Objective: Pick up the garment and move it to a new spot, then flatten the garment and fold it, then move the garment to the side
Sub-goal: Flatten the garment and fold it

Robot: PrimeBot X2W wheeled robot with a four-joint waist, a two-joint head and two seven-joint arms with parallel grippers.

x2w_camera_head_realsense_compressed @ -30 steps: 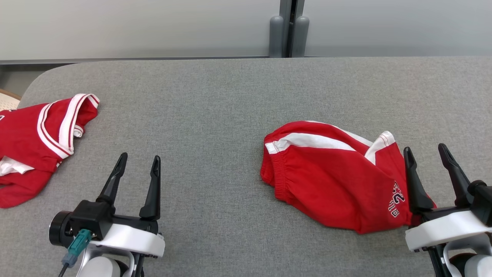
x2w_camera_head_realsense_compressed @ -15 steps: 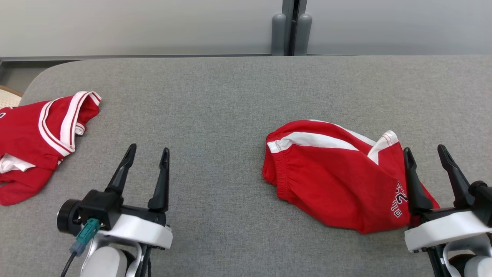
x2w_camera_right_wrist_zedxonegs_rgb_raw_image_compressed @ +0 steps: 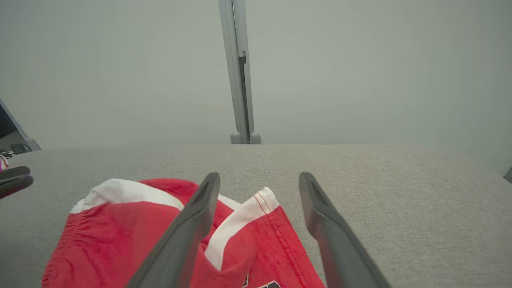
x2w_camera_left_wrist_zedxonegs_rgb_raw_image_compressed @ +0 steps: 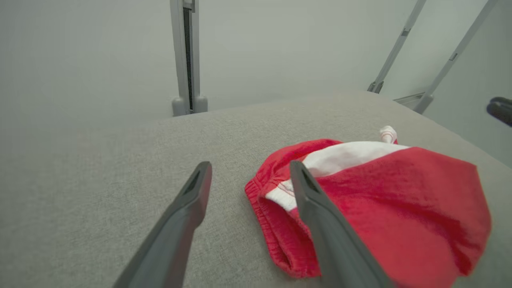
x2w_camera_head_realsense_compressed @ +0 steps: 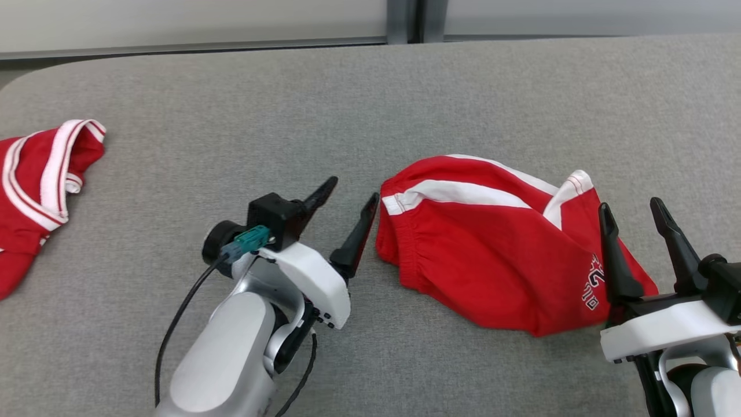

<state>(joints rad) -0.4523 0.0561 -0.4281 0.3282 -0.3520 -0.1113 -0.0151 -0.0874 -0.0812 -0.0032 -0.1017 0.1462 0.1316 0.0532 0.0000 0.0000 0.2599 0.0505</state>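
Note:
The garment (x2w_camera_head_realsense_compressed: 492, 255) is a pair of red shorts with white stripes and a dark print, lying crumpled on the grey table (x2w_camera_head_realsense_compressed: 347, 104), right of centre. My left gripper (x2w_camera_head_realsense_compressed: 354, 190) is open beside the waistband's left edge, with one fingertip close to the fabric. In the left wrist view the garment (x2w_camera_left_wrist_zedxonegs_rgb_raw_image_compressed: 380, 208) lies to the right of the open left gripper (x2w_camera_left_wrist_zedxonegs_rgb_raw_image_compressed: 249, 170). My right gripper (x2w_camera_head_realsense_compressed: 630, 207) is open over the garment's right end. In the right wrist view the garment (x2w_camera_right_wrist_zedxonegs_rgb_raw_image_compressed: 132, 236) spreads under the left finger of the right gripper (x2w_camera_right_wrist_zedxonegs_rgb_raw_image_compressed: 260, 178).
A second red and white piece of clothing (x2w_camera_head_realsense_compressed: 35, 179) lies at the table's left edge. A grey post (x2w_camera_right_wrist_zedxonegs_rgb_raw_image_compressed: 242, 80) stands behind the far edge against a pale wall. Bare grey table stretches across the middle and back.
My left arm has swung right and forward, from the lower left to the garment's waistband. The head camera has tilted down and shifted. My right gripper has stayed by the garment's right end.

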